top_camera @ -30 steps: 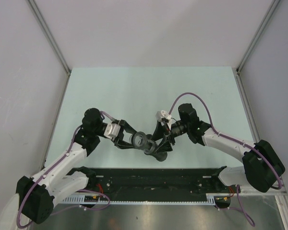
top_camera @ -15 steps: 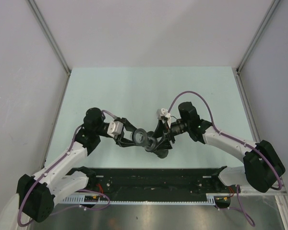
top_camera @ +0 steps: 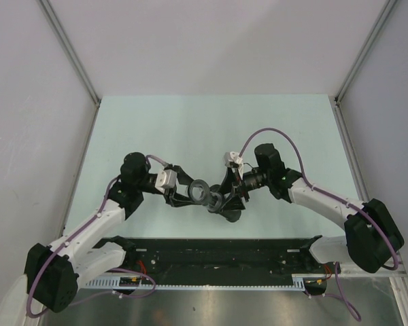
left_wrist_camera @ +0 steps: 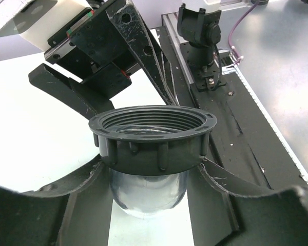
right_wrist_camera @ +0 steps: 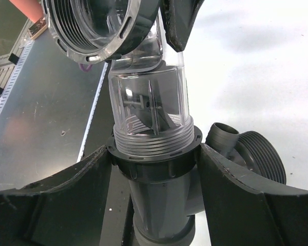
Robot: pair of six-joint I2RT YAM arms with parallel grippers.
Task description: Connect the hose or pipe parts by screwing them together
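Observation:
The hose or pipe parts hang together above the table between my two grippers. My left gripper (top_camera: 198, 193) (left_wrist_camera: 151, 177) is shut on the clear threaded connector (left_wrist_camera: 146, 192), just under its dark ribbed ring nut (left_wrist_camera: 153, 137). My right gripper (top_camera: 226, 202) (right_wrist_camera: 154, 166) is shut on the dark grey T-shaped pipe fitting (right_wrist_camera: 159, 205) (top_camera: 229, 212), at its collar. The connector's clear threaded end (right_wrist_camera: 150, 110) sits in that collar, with several threads showing. The fitting's side stub (right_wrist_camera: 223, 134) and threaded port (right_wrist_camera: 264, 159) point right.
The pale green table (top_camera: 211, 129) lies under both arms, with white walls on three sides. A black rail (top_camera: 217, 255) runs along the near edge between the arm bases. Cables loop over the right arm (top_camera: 272, 139).
Both grippers and the joined parts have drifted slightly toward the far side of the table. The left wrist has moved a little to the right. Both grips are unchanged.

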